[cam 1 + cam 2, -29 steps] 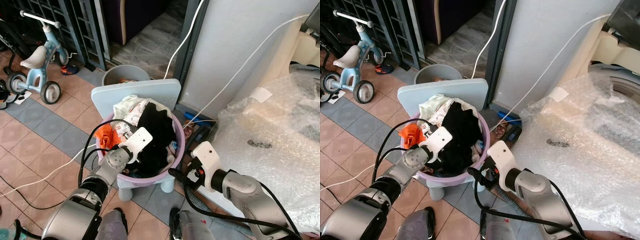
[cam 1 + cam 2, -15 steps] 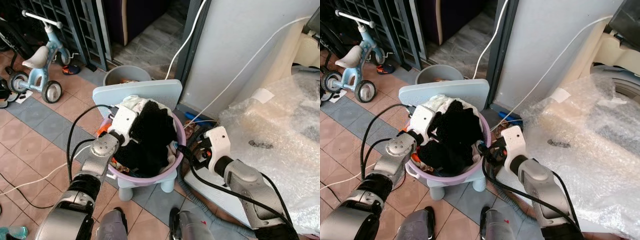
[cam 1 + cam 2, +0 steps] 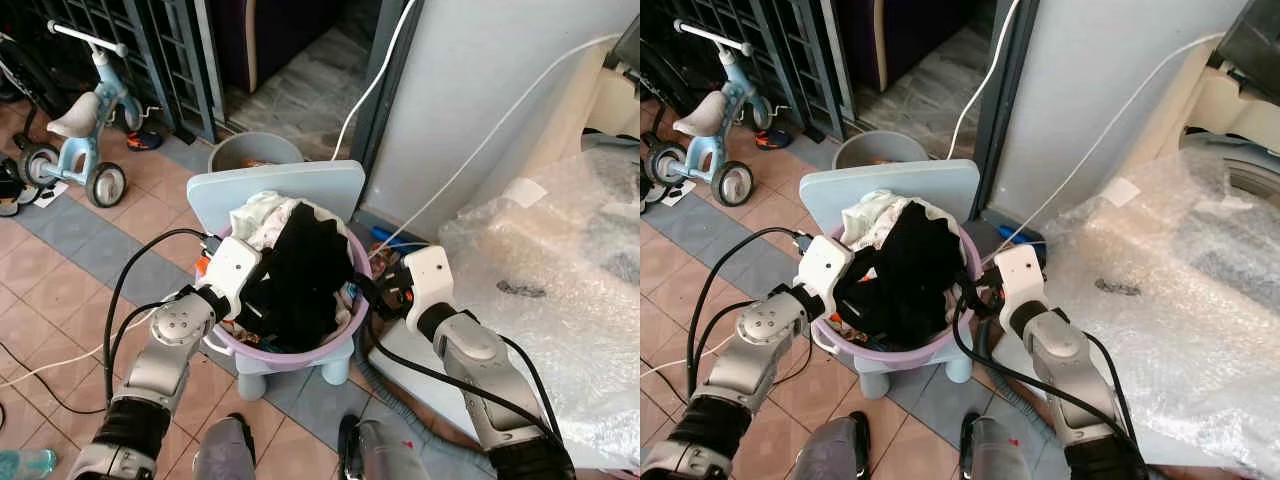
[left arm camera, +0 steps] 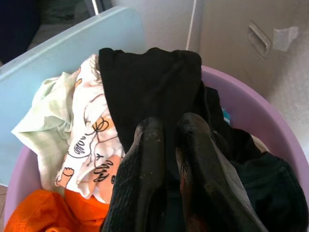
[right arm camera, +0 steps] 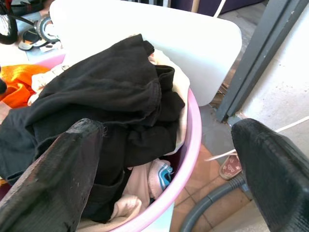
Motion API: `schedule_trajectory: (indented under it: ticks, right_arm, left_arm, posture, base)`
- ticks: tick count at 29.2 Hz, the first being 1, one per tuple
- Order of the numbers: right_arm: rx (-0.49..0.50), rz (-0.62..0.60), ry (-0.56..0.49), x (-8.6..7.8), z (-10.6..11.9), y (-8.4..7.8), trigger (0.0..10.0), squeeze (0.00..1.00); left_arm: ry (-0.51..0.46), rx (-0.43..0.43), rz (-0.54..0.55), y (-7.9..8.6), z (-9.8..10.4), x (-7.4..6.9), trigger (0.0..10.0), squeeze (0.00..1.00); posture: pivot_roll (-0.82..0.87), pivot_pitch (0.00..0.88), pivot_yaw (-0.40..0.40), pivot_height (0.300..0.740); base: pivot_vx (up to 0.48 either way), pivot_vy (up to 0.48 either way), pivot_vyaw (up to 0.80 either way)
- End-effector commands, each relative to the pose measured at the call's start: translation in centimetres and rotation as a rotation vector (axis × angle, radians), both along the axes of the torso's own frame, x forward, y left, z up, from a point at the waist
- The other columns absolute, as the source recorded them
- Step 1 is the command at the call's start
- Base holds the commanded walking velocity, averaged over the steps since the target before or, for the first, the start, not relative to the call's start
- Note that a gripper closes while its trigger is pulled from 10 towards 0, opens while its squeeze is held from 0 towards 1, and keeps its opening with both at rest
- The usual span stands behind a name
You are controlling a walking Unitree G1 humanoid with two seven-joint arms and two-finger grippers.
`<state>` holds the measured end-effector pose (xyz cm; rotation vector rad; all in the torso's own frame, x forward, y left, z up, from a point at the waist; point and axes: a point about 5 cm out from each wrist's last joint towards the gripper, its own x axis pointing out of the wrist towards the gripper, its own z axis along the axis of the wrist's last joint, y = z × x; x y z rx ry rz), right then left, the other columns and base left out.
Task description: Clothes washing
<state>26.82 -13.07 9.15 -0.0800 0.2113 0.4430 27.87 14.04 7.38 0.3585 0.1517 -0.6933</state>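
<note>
A purple wash basin [image 3: 300, 362] full of clothes stands on a pale blue child's chair [image 3: 275, 183]. A black garment [image 3: 305, 270] lies on top of the heap, over a white printed garment [image 4: 89, 140] and an orange one [image 4: 41, 215]. My left gripper [image 4: 169, 140] reaches in from the basin's left side and is over the black garment with its fingers slightly apart. At the basin's right rim my right gripper [image 5: 169, 128] is open wide. Its one finger [image 5: 63, 179] is over the clothes and the other [image 5: 270, 169] is outside the rim.
A grey bucket [image 3: 255, 150] stands behind the chair, and a blue tricycle [image 3: 85, 120] by a metal gate at far left. A machine under bubble wrap [image 3: 560, 270] is on the right. A grey hose [image 3: 385, 385] and white cables lie on the tiled floor.
My left gripper has risen over the clothes. The right gripper has moved across to the basin's right rim.
</note>
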Motion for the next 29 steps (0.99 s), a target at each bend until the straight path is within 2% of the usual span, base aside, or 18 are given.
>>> schedule_trajectory:
  ticks: [1, 4, 7, 8, 10, 12, 13, 15, 16, 19, 20, 25, 29]
  right_arm:
    - [0.028, 0.002, 0.013, -0.5, 0.0, -0.5, 10.0, 0.00]
    - [0.025, -0.011, 0.029, -1.1, -0.7, -0.7, 10.0, 0.00]
    - [0.029, -0.011, 0.031, -1.3, -0.9, -0.6, 10.0, 0.00]
    - [0.035, -0.005, 0.030, -1.4, -0.8, -0.3, 10.0, 0.00]
    - [0.033, -0.002, 0.028, -1.4, -0.7, -0.2, 10.0, 0.00]
    - [0.030, 0.001, 0.026, -1.5, -0.6, -0.3, 10.0, 0.00]
    - [0.030, 0.001, 0.026, -1.5, -0.6, -0.3, 10.0, 0.00]
    - [0.031, -0.004, 0.028, -1.6, -0.6, -0.5, 10.0, 0.00]
    - [0.029, -0.006, 0.028, -1.6, -0.6, -0.6, 10.0, 0.00]
    - [0.028, -0.007, 0.027, -1.6, -0.6, -0.6, 10.0, 0.00]
    - [0.028, -0.008, 0.025, -1.5, -0.5, -0.6, 10.0, 0.00]
    - [0.026, -0.002, 0.023, -1.4, -0.4, -0.5, 10.0, 0.00]
    - [0.025, 0.005, 0.024, -1.3, -0.3, -0.3, 10.0, 0.00]
  left_arm:
    - [-0.001, 0.039, -0.064, -0.6, 0.3, -0.6, 10.0, 1.00]
    - [0.019, 0.101, -0.109, -0.6, -0.6, -1.4, 10.0, 1.00]
    - [0.018, 0.123, -0.121, -1.0, -0.9, -1.4, 10.0, 1.00]
    - [-0.028, 0.200, -0.155, -1.5, -1.1, -1.2, 10.0, 1.00]
    - [-0.050, 0.230, -0.169, -1.7, -1.1, -1.1, 10.0, 1.00]
    - [-0.169, 0.336, -0.202, -2.3, -0.9, -0.6, 10.0, 1.00]
    - [-0.169, 0.336, -0.202, -2.3, -0.9, -0.6, 10.0, 1.00]
    - [-0.231, 0.381, -0.217, -2.6, -0.6, -0.3, 10.0, 1.00]
    - [-0.248, 0.446, -0.210, -2.6, -0.8, 0.2, 10.0, 1.00]
    - [-0.240, 0.478, -0.187, -2.6, -1.0, 0.6, 10.0, 1.00]
    - [-0.206, 0.486, -0.178, -2.7, -1.5, 0.8, 10.0, 1.00]
    - [-0.175, 0.505, -0.191, -3.3, -2.6, 0.9, 10.0, 1.00]
    - [-0.143, 0.563, -0.194, -3.9, -3.8, 1.1, 10.0, 1.00]
  posture:
    - [0.04, 0.122, -0.049, 0.740]
    - [0.04, 0.135, -0.043, 0.740]
    - [0.04, 0.140, -0.040, 0.740]
    - [0.04, 0.145, -0.037, 0.740]
    - [0.03, 0.148, -0.036, 0.740]
    - [0.03, 0.157, -0.037, 0.740]
    - [0.03, 0.157, -0.037, 0.740]
    - [0.02, 0.162, -0.037, 0.740]
    - [0.02, 0.163, -0.039, 0.740]
    - [0.02, 0.167, -0.042, 0.740]
    - [0.02, 0.168, -0.043, 0.740]
    - [0.01, 0.169, -0.048, 0.740]
    - [0.01, 0.168, -0.049, 0.740]
  base:
    - [0.000, 0.000, 0.00]
    - [0.000, 0.000, 0.00]
    - [0.000, 0.000, 0.00]
    - [0.000, 0.000, 0.00]
    - [0.000, 0.000, 0.00]
    - [0.000, 0.000, 0.00]
    - [0.000, 0.000, 0.00]
    - [0.000, 0.000, 0.00]
    - [0.000, 0.000, 0.00]
    - [0.000, 0.000, 0.00]
    - [0.000, 0.000, 0.00]
    - [0.000, 0.000, 0.00]
    - [0.000, 0.000, 0.00]
